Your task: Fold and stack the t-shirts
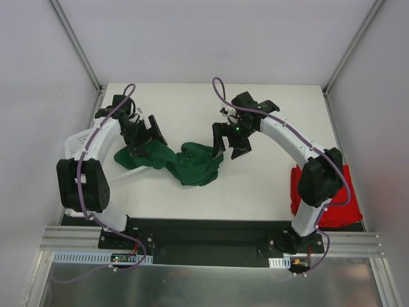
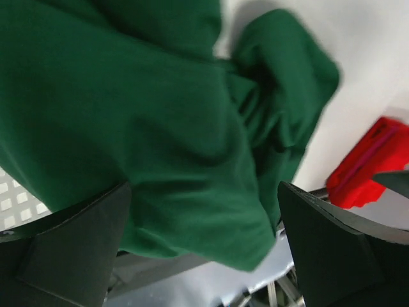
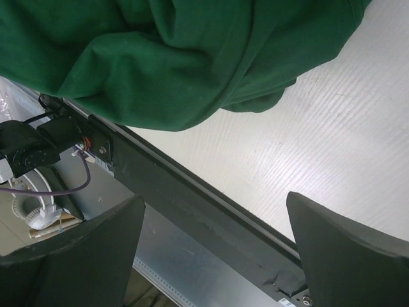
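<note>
Where it lies crumpled across the middle of the white counter, the green t-shirt is a soft, matte knit, bunched into a long ridge of rounded folds and not yet folded. The left end effector sits over the shirt's left end, released, its black fingers spread wide. The right end effector hovers just beside the shirt's right end, likewise released, with nothing between its fingers. A red t-shirt lies as a flat folded block at the near right edge, beside the right arm's base and well apart from the green one. From above, a white perforated basket shows at the counter's left edge. The left wrist view alone shows green cloth with deep creases filling the gap between the angular, matte black fingers, and the red shirt as a blur at far right. Only the right wrist view shows the counter's fine ribbed grain, the black rail along its near edge and a purple cable below.
</note>
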